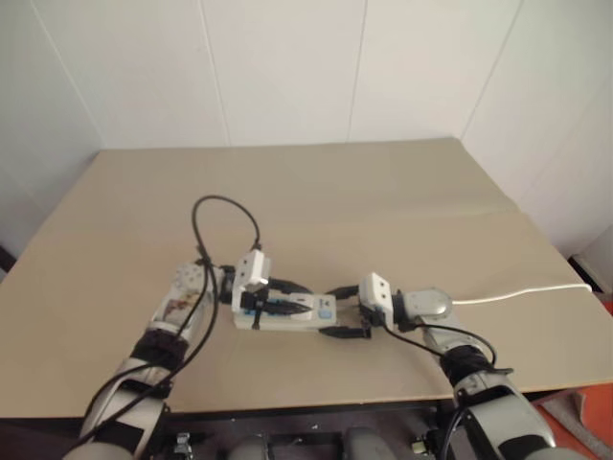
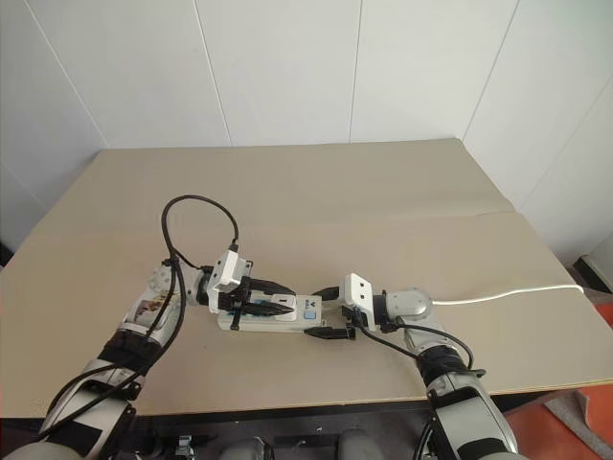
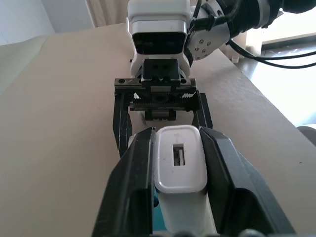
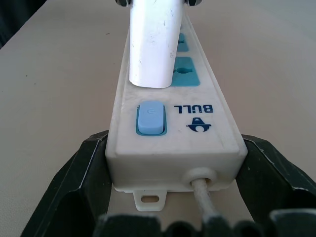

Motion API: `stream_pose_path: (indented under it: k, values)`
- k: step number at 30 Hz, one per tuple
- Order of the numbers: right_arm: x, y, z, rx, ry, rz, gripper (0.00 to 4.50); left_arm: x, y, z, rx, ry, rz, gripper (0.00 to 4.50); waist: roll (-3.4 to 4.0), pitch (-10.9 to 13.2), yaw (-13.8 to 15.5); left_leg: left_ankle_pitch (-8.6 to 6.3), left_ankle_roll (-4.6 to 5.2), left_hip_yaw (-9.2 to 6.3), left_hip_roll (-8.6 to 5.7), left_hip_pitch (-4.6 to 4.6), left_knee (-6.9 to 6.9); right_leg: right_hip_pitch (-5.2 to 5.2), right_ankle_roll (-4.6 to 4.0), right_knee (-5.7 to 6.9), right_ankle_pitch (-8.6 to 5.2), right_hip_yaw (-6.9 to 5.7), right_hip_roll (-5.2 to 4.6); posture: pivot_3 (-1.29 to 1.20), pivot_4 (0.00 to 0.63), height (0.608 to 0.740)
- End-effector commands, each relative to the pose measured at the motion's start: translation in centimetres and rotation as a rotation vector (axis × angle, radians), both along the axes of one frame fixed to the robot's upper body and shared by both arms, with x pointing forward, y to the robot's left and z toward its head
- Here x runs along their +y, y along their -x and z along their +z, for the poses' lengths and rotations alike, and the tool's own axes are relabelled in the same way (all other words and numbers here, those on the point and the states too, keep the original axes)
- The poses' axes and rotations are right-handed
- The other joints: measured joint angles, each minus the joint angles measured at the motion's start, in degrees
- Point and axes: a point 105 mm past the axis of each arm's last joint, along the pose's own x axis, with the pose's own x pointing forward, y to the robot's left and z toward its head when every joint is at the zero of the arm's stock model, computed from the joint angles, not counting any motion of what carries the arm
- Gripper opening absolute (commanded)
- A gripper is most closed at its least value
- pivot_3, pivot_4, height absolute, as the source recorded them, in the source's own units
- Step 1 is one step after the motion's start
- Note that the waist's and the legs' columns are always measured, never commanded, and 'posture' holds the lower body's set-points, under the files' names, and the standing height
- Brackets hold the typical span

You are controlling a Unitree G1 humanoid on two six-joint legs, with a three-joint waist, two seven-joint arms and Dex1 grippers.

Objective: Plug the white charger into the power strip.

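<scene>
Left gripper (image 3: 178, 168) has its 2 black fingers (image 3: 133, 182) on both sides of the white charger (image 3: 180, 165), very close to its sides; if they press it or only lie against it I cannot tell. Right gripper (image 4: 173, 168) is clamped across the end of the power strip (image 4: 173, 143), 1 finger (image 4: 81, 177) on each long side, at the end where the cord (image 4: 202, 197) comes out.

Some parts are hidden. In the head views the left gripper covers the left half of the strip (image 2: 278, 314), so no blue socket is seen there clearly. In the left wrist view the bottom of the charger is cut off by the picture edge, and its prongs are not seen in any view. In the right wrist view the charger (image 4: 154, 39) stands over the strip and its top is cut off; it hides the socket below it, so I cannot tell how deep it sits.

This charger is a small white box with rounded corners and a USB opening (image 3: 178, 157) on its upper face. It stands upright on the strip, next to the blue switch (image 4: 150, 118). Beside it 2 blue socket faces (image 4: 185, 73) are visible. A dark blue logo (image 4: 197, 116) is printed near the switch. This strip lies flat on the beige table (image 1: 383, 192), between both arms, and its white cord (image 1: 522, 290) runs away to the right edge of the table.
</scene>
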Motion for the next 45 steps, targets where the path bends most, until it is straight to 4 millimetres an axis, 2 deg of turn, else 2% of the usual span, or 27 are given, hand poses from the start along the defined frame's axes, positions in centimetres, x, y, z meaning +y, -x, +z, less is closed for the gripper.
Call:
stream_pose_path:
  k: [1, 7, 15, 18, 22, 24, 29, 31, 34, 39, 42, 45]
  values:
    - [0.1, 0.9, -1.2, 0.014, 0.054, 0.043, 3.41, 1.7, 0.2, -3.0, 0.091, -0.072, 0.066, 2.51, -0.05, 0.08, 0.25, 0.00, 0.00, -0.01, 0.00, -0.11, -0.19, -0.05, 0.00, -0.04, 0.00, 0.14, 0.01, 0.00, 0.150, 0.740]
    - [0.0, 0.8, -1.2, 0.014, 0.054, 0.041, 3.41, 1.6, -0.2, -1.4, 0.069, 0.005, 0.042, 4.44, -0.04, 0.08, 0.10, 0.00, 0.00, 0.05, -0.01, 0.01, -0.35, -0.04, 0.03, -0.36, 0.06, 0.18, 0.02, 0.00, 0.150, 0.740]
    - [0.1, 0.3, -0.7, 0.023, 0.032, 0.018, 3.41, 4.3, 0.3, 2.5, 0.068, 0.048, -0.007, 4.48, -0.15, 0.40, -0.05, 0.00, 0.00, 0.07, 0.02, -0.23, -0.47, -0.38, 0.02, -0.40, 0.08, 0.25, 0.05, 0.00, 0.150, 0.740]
    - [-0.1, 0.3, -0.1, 0.033, 0.026, 0.041, 4.40, 5.6, 0.7, 4.5, 0.057, 0.069, 0.005, 4.50, -0.45, 0.87, 0.08, 0.01, 0.01, 0.07, 0.02, -0.51, -0.46, -0.78, -0.26, -0.35, 0.26, 0.27, 0.05, 0.00, 0.150, 0.740]
    - [-0.9, 0.1, 1.0, 0.027, 0.022, 0.040, 4.47, 8.1, 1.0, 6.1, 0.021, 0.057, 0.058, 4.50, -0.60, 1.31, 0.18, 0.01, 0.01, 0.02, 0.05, -0.99, -0.39, -1.18, -0.44, -0.36, 0.41, 0.23, 0.03, 0.00, 0.150, 0.740]
    - [-1.5, 0.1, 1.8, 0.013, 0.017, 0.037, 4.47, 9.4, 1.2, 6.7, 0.011, 0.058, 0.099, 4.50, -0.58, 1.37, 0.37, 0.01, 0.01, 0.04, 0.01, -1.44, -0.36, -1.69, -0.42, -0.31, 0.45, 0.23, -0.11, 0.00, 0.150, 0.740]
    - [-5.0, 0.8, 5.3, -0.055, 0.001, -0.011, 4.47, 13.5, 2.4, 8.7, -0.017, 0.065, 0.229, 4.50, -0.41, 1.63, 1.51, 0.01, 0.01, 0.05, -0.12, -2.60, -0.09, -2.72, -0.35, -0.27, 0.49, 0.20, -0.31, 0.00, 0.150, 0.740]
    - [-6.9, 1.3, 7.2, -0.132, 0.010, -0.052, 4.47, 15.2, 3.4, 9.0, -0.019, 0.048, 0.282, 4.50, -0.33, 1.74, 1.78, 0.01, 0.00, 0.04, -0.10, -3.15, 0.15, -3.16, -0.34, -0.25, 0.50, 0.15, -0.30, 0.00, 0.150, 0.740]
    - [-9.4, 2.5, 9.5, -0.167, 0.027, -0.077, 4.47, 16.8, 4.9, 9.2, -0.006, 0.036, 0.336, 4.50, -0.20, 1.89, 1.94, 0.00, 0.01, 0.06, -0.09, -3.40, 0.15, -3.36, -0.33, -0.31, 0.50, 0.14, -0.33, 0.00, 0.150, 0.740]
    - [-12.5, 4.4, 12.0, -0.180, 0.081, -0.111, 4.47, 17.4, 6.8, 9.6, 0.005, 0.078, 0.385, 4.50, -0.17, 2.24, 2.04, 0.00, 0.01, 0.09, -0.08, -3.35, 0.15, -3.30, -0.33, -0.32, 0.49, 0.12, -0.34, 0.00, 0.150, 0.740]
    - [-13.3, 5.1, 12.7, -0.168, 0.083, -0.135, 4.47, 17.4, 7.3, 9.7, 0.010, 0.086, 0.400, 4.50, -0.16, 2.33, 2.03, 0.00, 0.02, 0.12, -0.05, -3.15, 0.18, -3.07, -0.34, -0.26, 0.54, 0.03, -0.29, 0.00, 0.150, 0.740]
    - [-13.7, 5.7, 12.5, -0.156, 0.101, -0.149, 4.47, 17.1, 7.4, 9.7, -0.003, 0.098, 0.412, 4.50, -0.15, 2.34, 2.01, 0.01, 0.03, 0.21, -0.05, -2.90, 0.18, -2.80, -0.37, -0.25, 0.57, 0.02, -0.25, 0.00, 0.150, 0.740]
